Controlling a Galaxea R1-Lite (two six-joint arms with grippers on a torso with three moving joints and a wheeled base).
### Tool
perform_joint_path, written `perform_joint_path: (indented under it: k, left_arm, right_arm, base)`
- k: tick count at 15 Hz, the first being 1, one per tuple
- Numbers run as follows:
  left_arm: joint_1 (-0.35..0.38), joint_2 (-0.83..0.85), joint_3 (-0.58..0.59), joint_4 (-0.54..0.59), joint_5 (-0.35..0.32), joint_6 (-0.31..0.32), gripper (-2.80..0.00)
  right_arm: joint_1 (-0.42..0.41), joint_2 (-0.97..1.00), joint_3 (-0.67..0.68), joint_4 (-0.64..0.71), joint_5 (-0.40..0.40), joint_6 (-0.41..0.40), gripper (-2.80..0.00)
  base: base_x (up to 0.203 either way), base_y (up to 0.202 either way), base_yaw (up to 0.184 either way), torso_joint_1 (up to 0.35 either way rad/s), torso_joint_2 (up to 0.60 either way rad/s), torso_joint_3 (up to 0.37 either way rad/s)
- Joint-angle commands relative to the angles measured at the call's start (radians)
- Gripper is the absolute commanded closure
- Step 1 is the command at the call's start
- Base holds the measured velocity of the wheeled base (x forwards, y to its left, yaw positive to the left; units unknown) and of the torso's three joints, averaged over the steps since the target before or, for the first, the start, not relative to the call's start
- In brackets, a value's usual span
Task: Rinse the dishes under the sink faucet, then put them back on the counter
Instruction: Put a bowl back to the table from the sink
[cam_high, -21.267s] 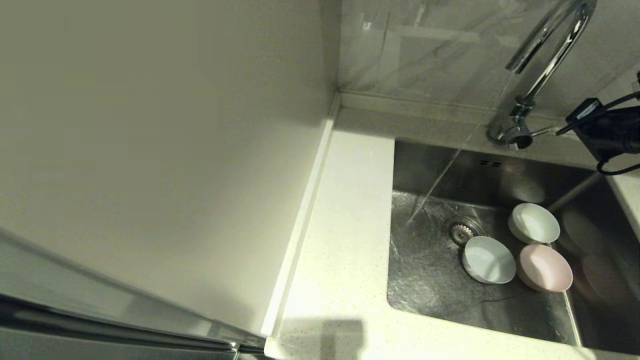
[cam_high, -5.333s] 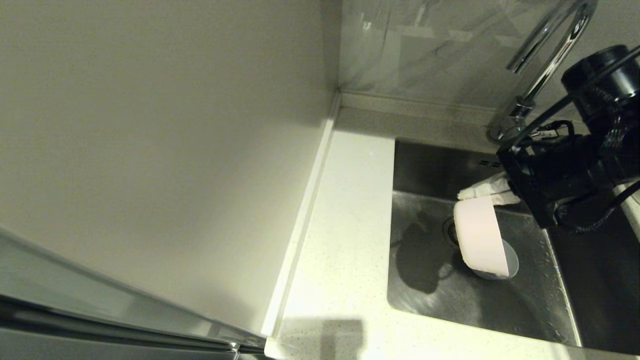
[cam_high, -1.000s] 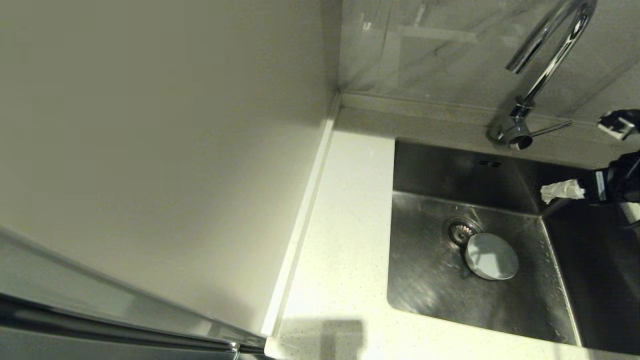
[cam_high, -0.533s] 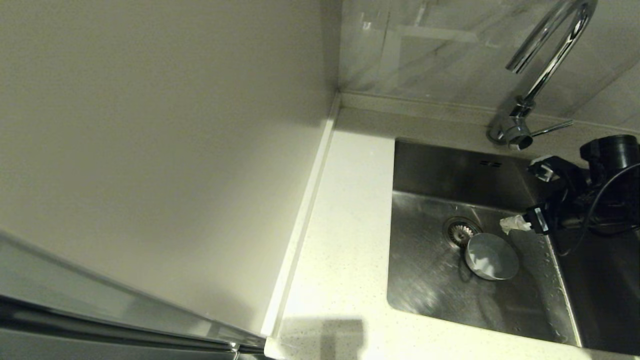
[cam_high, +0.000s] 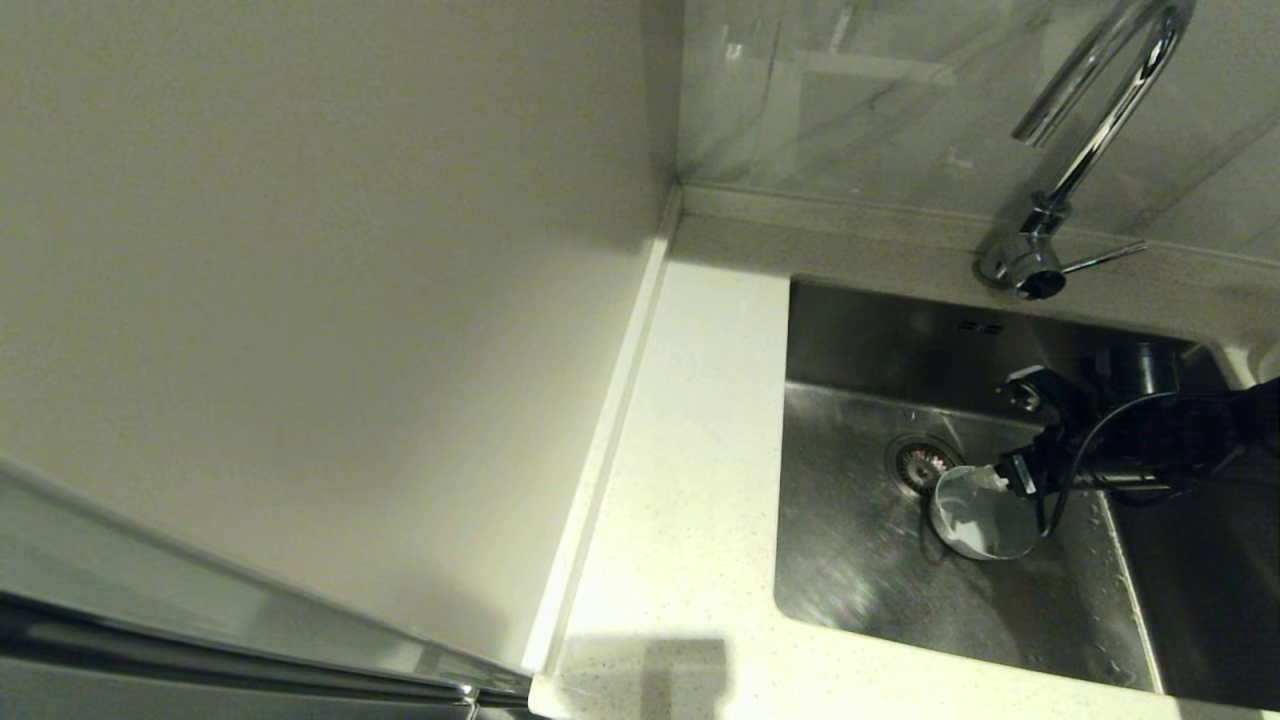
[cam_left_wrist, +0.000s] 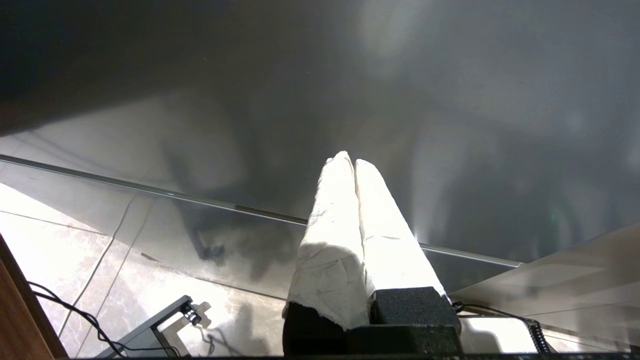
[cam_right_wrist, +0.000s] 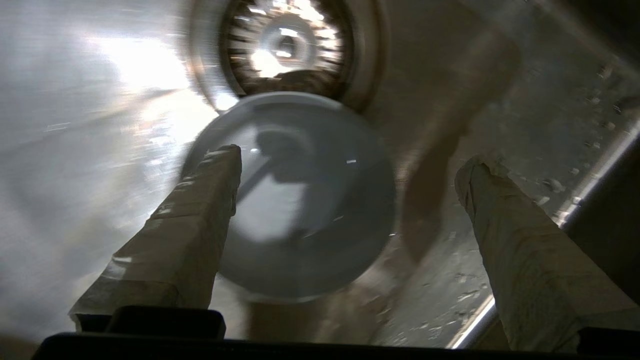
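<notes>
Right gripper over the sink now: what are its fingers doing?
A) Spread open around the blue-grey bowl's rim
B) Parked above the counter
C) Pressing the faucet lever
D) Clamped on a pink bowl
A: in the right wrist view the right gripper has its fingers spread wide, one over the blue-grey bowl, one outside it, beside the drain.

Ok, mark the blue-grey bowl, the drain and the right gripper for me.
blue-grey bowl (cam_high: 982, 522): head view, inner floor of the bowl.
drain (cam_right_wrist: 285, 45): right wrist view, centre of the strainer.
right gripper (cam_right_wrist: 350, 185): right wrist view, midway between its open fingertips, over the bowl.
</notes>
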Motion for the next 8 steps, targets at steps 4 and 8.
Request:
perform_joint_path:
  k: [4, 8]
  left_arm:
    - [-0.001, -0.003, 0.0, 0.0, 0.001, -0.001, 0.0]
    - [0.0, -0.004, 0.0, 0.0, 0.0, -0.001, 0.0]
  right_arm:
    - [-0.025, 0.135, -0.074, -0.032, -0.061, 0.001, -2.8]
    - [-0.047, 0.201, -0.123, -0.028, -0.07, 0.003, -2.8]
  base:
    - [0.0, 0.0, 0.0, 0.0, 0.0, 0.0]
    - [0.0, 0.0, 0.0, 0.0, 0.0, 0.0]
